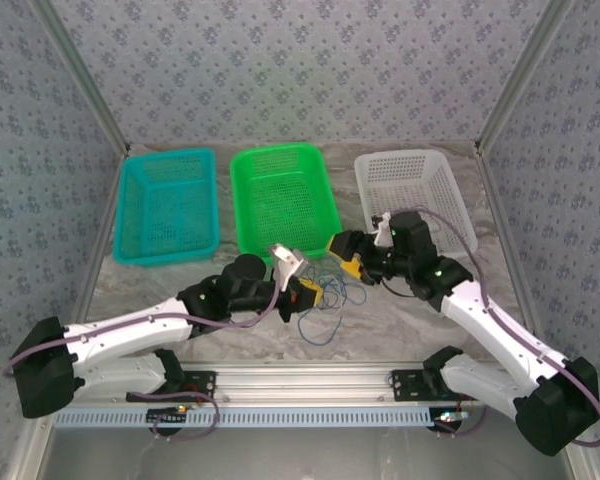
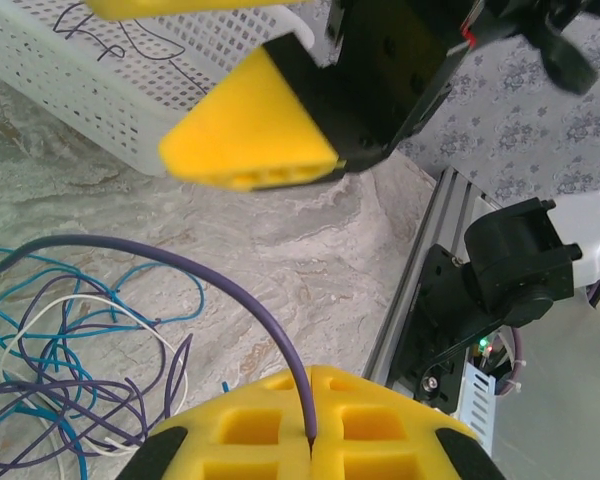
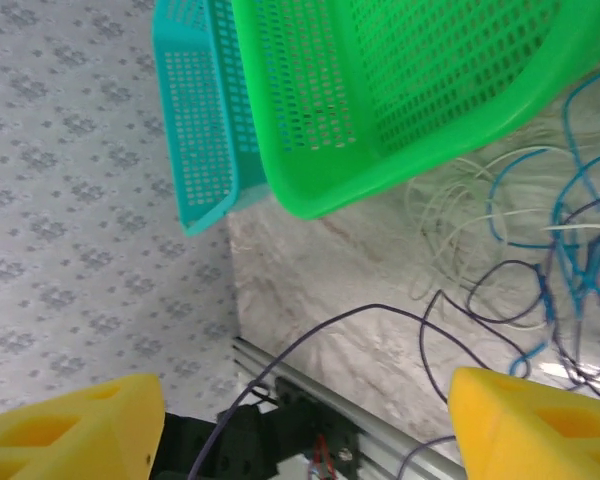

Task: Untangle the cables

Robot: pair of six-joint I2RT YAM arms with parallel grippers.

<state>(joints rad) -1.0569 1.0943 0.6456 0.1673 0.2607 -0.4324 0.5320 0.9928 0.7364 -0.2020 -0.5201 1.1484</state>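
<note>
The tangle of very thin cables [image 1: 330,303], blue, dark purple and whitish, is lying in loose loops on the pale marbled tabletop [image 1: 380,340], just in front of the green perforated plastic basket [image 1: 283,198]. The left gripper [image 2: 312,400] is pinching one dark purple strand [image 2: 180,262] between its yellow pads, which are pressed together on it. In the left wrist view the strand is arching off toward ten o'clock and dropping into the heap.

The right gripper [image 3: 300,420] is hanging with its yellow fingers spread wide, gripping nothing. A dark wire [image 3: 380,307], perhaps that same strand, is crossing the gap between them.

From overhead, with twelve o'clock at the far wall, the heap is sitting at about four o'clock of the left jaws and seven o'clock of the right ones, near both. I'd judge the next pull depends on the held strand's line. Since the left arm is gripping it, the right should close on a different loop.
</note>
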